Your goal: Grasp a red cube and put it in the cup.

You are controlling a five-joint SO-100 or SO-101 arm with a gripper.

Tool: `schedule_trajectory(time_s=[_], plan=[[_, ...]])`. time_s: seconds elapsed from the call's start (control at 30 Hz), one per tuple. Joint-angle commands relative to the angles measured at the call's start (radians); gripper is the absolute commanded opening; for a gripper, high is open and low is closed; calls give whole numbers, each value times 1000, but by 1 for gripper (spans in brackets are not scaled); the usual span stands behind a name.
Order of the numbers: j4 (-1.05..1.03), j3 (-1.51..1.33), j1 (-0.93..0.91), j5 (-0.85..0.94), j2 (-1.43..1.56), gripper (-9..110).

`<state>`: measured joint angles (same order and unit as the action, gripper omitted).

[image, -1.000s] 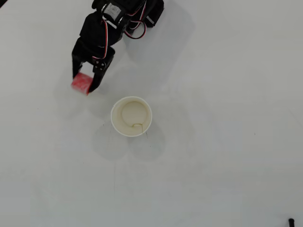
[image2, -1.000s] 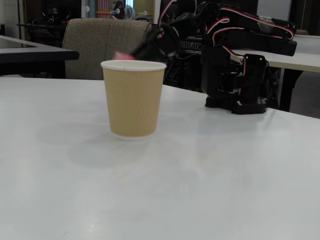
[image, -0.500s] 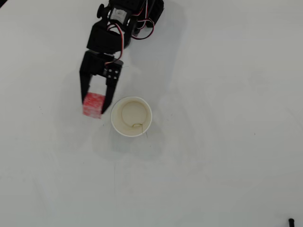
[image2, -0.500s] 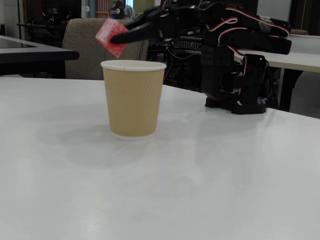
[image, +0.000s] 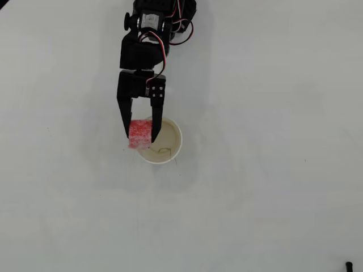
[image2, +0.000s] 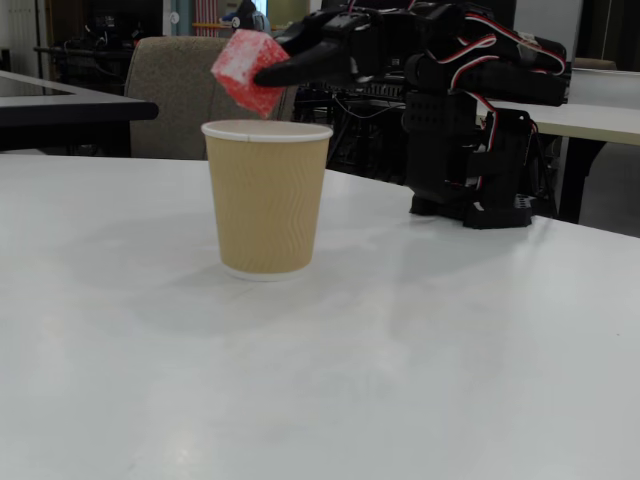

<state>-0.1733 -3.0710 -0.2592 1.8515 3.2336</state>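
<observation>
Red cube (image: 138,135): in the overhead view it sits clamped between the two fingers of my claw (image: 139,133), overlapping the left rim of the cup (image: 172,148). In the fixed view the cube (image2: 248,71) is tilted, held clear above the cup's (image2: 266,200) rim, which stands upright on the table (image2: 420,340).
</observation>
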Motion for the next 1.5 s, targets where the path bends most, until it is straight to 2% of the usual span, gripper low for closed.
schedule_trajectory(time_s=[0.0,0.33,0.4,0.47,0.9,1.27,1.47], plan=[[23,-77,44,5,17,7],[-8,-77,52,8,17,8],[-20,-77,43,8,17,25],[-43,-77,37,8,17,30],[-48,-77,-20,-44,18,30],[107,-77,-163,-35,18,29],[101,-77,-267,-32,20,29]])
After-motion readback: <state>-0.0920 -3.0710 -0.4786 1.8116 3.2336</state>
